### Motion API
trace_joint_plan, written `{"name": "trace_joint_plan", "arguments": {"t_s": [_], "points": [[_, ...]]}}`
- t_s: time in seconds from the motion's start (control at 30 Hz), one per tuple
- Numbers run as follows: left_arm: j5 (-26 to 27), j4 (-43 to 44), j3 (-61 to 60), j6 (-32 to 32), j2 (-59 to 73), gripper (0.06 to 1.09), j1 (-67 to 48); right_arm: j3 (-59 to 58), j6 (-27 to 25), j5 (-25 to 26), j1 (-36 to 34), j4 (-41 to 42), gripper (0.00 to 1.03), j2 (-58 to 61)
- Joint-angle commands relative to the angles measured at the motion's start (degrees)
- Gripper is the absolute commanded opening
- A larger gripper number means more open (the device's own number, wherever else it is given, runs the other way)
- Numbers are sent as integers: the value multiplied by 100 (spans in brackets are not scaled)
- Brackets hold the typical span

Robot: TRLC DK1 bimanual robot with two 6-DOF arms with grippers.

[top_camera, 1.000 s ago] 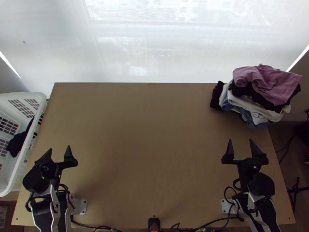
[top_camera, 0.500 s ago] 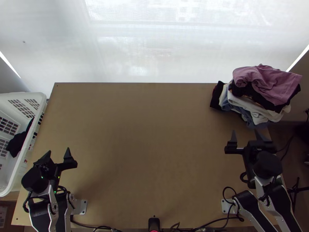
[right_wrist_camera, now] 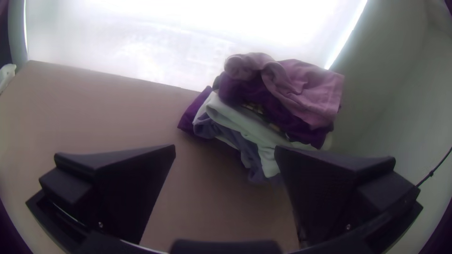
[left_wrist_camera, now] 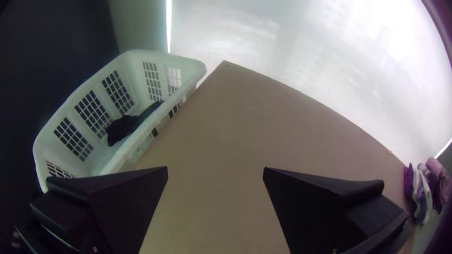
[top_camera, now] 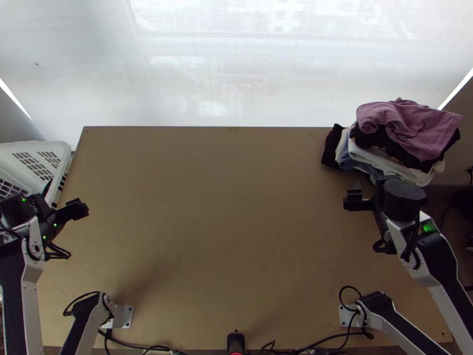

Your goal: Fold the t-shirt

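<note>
Left hand point(left_wrist_camera: 215, 168) swings outward to the laundry basket point(left_wrist_camera: 141, 137), spread, holding nothing; right hand point(right_wrist_camera: 225, 146) advances near the folded clothes stack point(right_wrist_camera: 306, 91), also spread. Black garment point(left_wrist_camera: 125, 127), likely the t-shirt, lies bunched in the basket; pickup probably comes next, bench point(top_camera: 224, 236) folding after.

left pincer point(top_camera: 61, 197): moved toward basket point(top_camera: 58, 149) | right pincer point(top_camera: 377, 187): moved toward clothes pile point(top_camera: 408, 127)

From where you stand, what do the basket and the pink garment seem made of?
The basket looks like white molded plastic, slightly glossy: stiff walls with regular slots. The pink garment seems a soft, matte knit, perhaps cotton, since it slumps in rounded folds; the fiber is a guess.
</note>
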Motion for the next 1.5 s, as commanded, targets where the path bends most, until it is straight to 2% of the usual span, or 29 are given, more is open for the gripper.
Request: {"name": "trace_joint_plan", "arguments": {"t_s": [0.0,0.13,0.23,0.27,0.33,0.4,0.57,0.67,1.03,1.47], "points": [[-24,260,1188,-1265,1397,104,932,763,-460,-52,-154,-687,98,610],[-33,49,2093,-764,2153,104,1230,878,-715,-52,-171,-740,98,557],[-7,75,2612,-122,2891,104,1538,922,-741,-69,-206,-819,98,574],[-15,5,2832,-34,3225,104,1626,1001,-583,-192,-285,-854,98,601],[-42,14,3113,168,3832,104,1819,1352,-117,-808,-514,-1197,98,689],[-42,172,3324,273,4412,104,2030,1783,76,-1352,-716,-1575,98,838],[-59,576,3834,563,5721,104,2461,2363,67,-1467,-725,-2032,98,1075],[-323,708,4220,783,6495,104,2593,2389,67,-1493,-725,-2138,98,1128],[-929,1886,5477,827,8710,104,2725,2231,-179,-1563,-786,-2568,98,1190],[-1176,2334,6875,432,10740,104,2505,1748,-284,-1572,-1182,-3008,98,1111]]}}
